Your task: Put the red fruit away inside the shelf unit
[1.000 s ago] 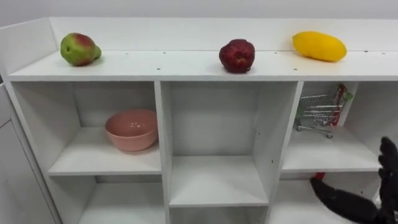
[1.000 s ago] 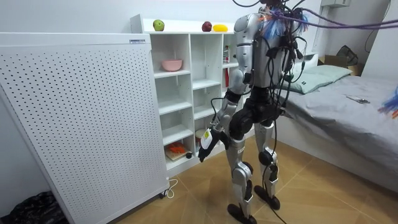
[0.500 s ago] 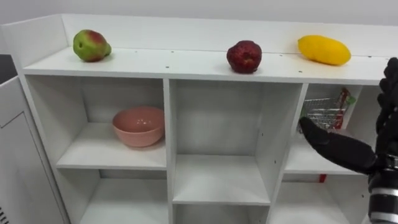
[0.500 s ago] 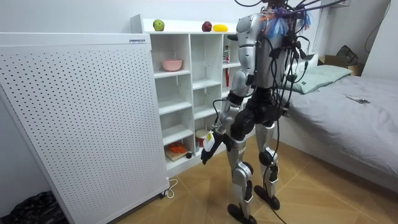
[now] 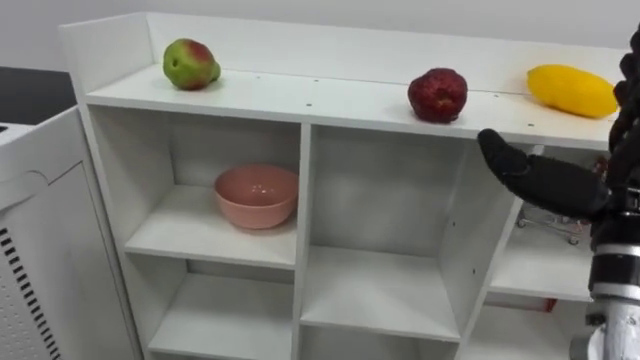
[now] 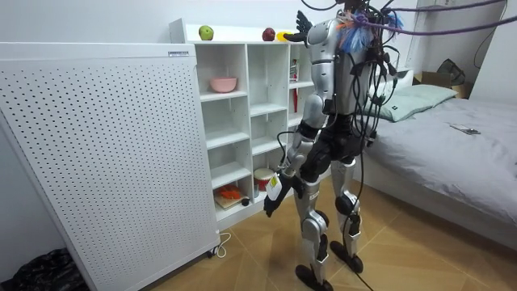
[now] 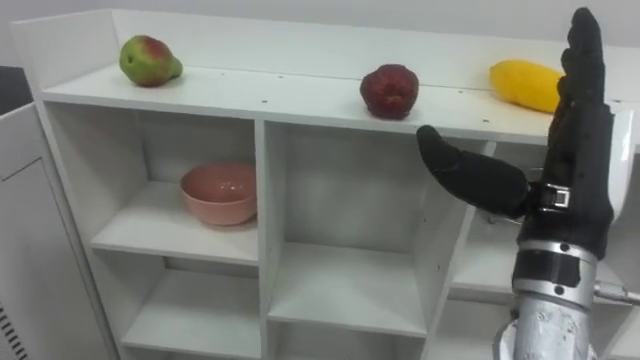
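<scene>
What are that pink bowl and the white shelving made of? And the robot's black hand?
Pink bowl: plastic or glazed ceramic, judging by its smooth, even colour and faint sheen; I can't say which.
Closet: likely white laminated board, with flat matte panels, square edges and small fixing holes.
Right hand: a matte black covering, perhaps rubbery or plastic; the look leaves it open.

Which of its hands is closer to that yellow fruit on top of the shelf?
Right. Its right hand is held up, fingers straight, close in front of the yellow fruit; its left hand hangs down by its thigh, far below.
</scene>
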Tool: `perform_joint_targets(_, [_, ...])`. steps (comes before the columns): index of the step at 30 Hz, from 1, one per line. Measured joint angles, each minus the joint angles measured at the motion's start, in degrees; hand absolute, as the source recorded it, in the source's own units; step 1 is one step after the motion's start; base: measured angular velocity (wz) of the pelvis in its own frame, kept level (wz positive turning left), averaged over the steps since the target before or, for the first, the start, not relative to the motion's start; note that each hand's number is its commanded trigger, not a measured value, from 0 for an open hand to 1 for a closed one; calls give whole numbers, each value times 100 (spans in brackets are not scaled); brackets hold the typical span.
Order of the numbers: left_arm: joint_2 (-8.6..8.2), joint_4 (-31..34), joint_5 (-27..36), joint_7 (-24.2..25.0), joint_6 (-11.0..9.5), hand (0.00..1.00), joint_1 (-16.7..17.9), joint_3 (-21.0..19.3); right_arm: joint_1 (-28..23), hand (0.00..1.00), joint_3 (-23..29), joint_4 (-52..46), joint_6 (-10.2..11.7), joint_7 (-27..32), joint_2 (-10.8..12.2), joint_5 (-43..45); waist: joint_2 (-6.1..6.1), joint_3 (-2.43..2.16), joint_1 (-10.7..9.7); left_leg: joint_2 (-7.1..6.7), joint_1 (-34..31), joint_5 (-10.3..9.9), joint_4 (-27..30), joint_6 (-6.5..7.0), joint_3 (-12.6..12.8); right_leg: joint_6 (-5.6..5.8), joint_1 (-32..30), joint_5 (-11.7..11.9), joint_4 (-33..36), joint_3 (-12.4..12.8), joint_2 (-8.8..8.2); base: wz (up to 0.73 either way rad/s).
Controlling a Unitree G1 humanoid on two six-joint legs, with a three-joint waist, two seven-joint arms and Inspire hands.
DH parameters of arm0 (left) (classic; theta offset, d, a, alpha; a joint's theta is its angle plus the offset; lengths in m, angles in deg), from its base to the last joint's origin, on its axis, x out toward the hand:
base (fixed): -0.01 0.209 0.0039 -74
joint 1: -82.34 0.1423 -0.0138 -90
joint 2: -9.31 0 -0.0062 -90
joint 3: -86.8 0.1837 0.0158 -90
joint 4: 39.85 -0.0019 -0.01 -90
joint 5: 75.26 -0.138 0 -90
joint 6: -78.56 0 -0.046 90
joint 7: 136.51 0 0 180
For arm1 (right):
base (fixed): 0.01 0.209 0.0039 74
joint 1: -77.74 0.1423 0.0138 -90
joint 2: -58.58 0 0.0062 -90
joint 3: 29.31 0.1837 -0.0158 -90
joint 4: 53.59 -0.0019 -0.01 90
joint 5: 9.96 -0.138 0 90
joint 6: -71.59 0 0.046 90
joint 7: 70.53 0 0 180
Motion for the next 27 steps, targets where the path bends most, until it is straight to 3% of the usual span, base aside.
perform_joint_targets(5, [1, -28, -139, 47, 122, 0, -24, 0, 680, 0, 5, 614, -205, -171, -37, -508, -1, 1, 15, -2, -105, 4, 14, -3, -19, 0, -82, 0, -10, -5, 1, 1])
perform_joint_targets(8, [3, 24, -234, 145, 218, 0, -33, 1, 815, 0, -10, 633, -246, -305, -173, -526, -1, 0, 37, -7, -121, 4, 1, -3, -110, 0, -82, 0, -8, -20, 6, 13])
perform_joint_targets(16, [50, 177, -243, 246, 221, 0, -50, -2, 1112, 0, -324, 1086, -302, -816, -526, -707, -14, -18, 186, -8, -27, 5, -44, -4, -419, 0, -36, 0, 17, -138, 21, 2])
perform_joint_targets(20, [58, 263, -247, 283, 256, 0, -11, -7, 1124, 0, -378, 1170, -317, -995, -686, -691, -42, -41, 251, -10, 76, 5, -69, -4, -721, 0, 55, 0, 43, -202, 36, -5])
perform_joint_targets(23, [89, 319, -247, 288, 320, 0, 12, -13, 1122, 0, -426, 1224, -379, -1064, -729, -707, -30, -43, 266, 55, 225, 45, -136, -30, -1252, -3, -80, -11, 509, -306, 70, -2])
perform_joint_targets(26, [106, 444, -241, 338, 349, 0, 6, -13, 1126, 0, -435, 1245, -387, -1098, -872, -720, -98, -57, 261, 34, 217, 50, -150, -37, -1248, -5, 19, -9, 409, -311, 61, 13])
perform_joint_targets(27, [109, 490, -232, 369, 352, 0, -6, -8, 1156, 33, -436, 1315, -384, -1098, -936, -711, -106, -60, 266, 37, 240, 54, -164, -32, -1306, -5, 8, -10, 471, -344, 59, 19])
